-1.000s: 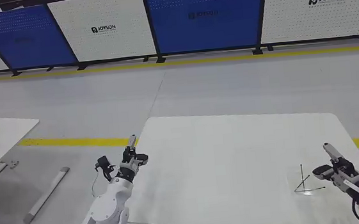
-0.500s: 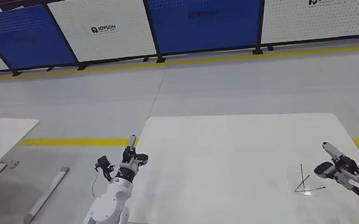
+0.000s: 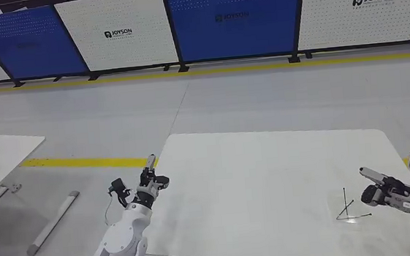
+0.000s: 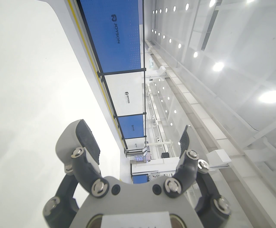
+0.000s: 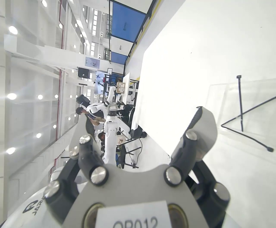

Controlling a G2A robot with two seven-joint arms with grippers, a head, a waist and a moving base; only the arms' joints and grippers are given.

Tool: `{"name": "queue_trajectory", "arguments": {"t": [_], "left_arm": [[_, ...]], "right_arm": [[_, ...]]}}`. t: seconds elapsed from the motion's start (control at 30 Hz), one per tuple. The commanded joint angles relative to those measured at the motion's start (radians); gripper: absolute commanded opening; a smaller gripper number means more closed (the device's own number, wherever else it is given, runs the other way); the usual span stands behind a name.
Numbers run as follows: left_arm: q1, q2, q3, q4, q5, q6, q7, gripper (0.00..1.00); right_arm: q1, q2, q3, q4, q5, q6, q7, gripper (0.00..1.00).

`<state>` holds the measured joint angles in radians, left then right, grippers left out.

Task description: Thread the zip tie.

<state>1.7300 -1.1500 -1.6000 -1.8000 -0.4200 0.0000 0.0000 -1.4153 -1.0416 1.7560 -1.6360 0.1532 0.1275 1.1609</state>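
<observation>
Thin black plastic zip ties (image 5: 240, 103) lie crossed on a clear flat sheet (image 5: 217, 97) near the right edge of the white table (image 3: 268, 181).

Count is hard to call. There's one straight strip w/ a head at its end, plus a V shape that could be one bent tie or two w/ tips meeting. One leg of the V is cut off at the frame edge in the right wrist view.

Top view gives the ties as hairlines only, heads not resolvable, and the sheet is a faint outline there. Right wrist view shows the sheet's edges and corner clearly, but can't tell if it's a plain sheet or a shallow tray.

Right end effector (image 5: 141, 115): fingers spread wide, holding nothing. It sits just beside the sheet on the table-edge side, apart from the ties. Height above the table: well clear.

Left end effector (image 4: 134, 132): also wide open and empty, at the table's left edge, well apart from the ties. Its finger gap is too small to judge in the top view; the left wrist view shows it plainly, looking along the table toward blue and white perforated panels (image 3: 233, 30).
</observation>
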Motion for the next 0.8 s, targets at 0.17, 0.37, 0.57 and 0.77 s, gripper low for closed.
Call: {"name": "queue_trajectory", "arguments": {"t": [0.17, 0.37, 0.57, 0.77], "left_arm": [[0.000, 0.000, 0.000, 0.000, 0.000, 0.000, 0.000, 1.00], [0.000, 0.000, 0.000, 0.000, 0.000, 0.000, 0.000, 1.00], [0.000, 0.000, 0.000, 0.000, 0.000, 0.000, 0.000, 1.00], [0.000, 0.000, 0.000, 0.000, 0.000, 0.000, 0.000, 1.00]], "right_arm": [[0.000, 0.000, 0.000, 0.000, -0.001, 0.000, 0.001, 1.00], [0.017, 0.020, 0.050, -0.006, 0.025, -0.078, 0.183, 1.00], [0.052, 0.068, -0.006, 0.008, -0.008, -0.104, 0.229, 1.00], [0.072, 0.093, -0.057, 0.028, -0.008, -0.098, 0.229, 1.00]]}}
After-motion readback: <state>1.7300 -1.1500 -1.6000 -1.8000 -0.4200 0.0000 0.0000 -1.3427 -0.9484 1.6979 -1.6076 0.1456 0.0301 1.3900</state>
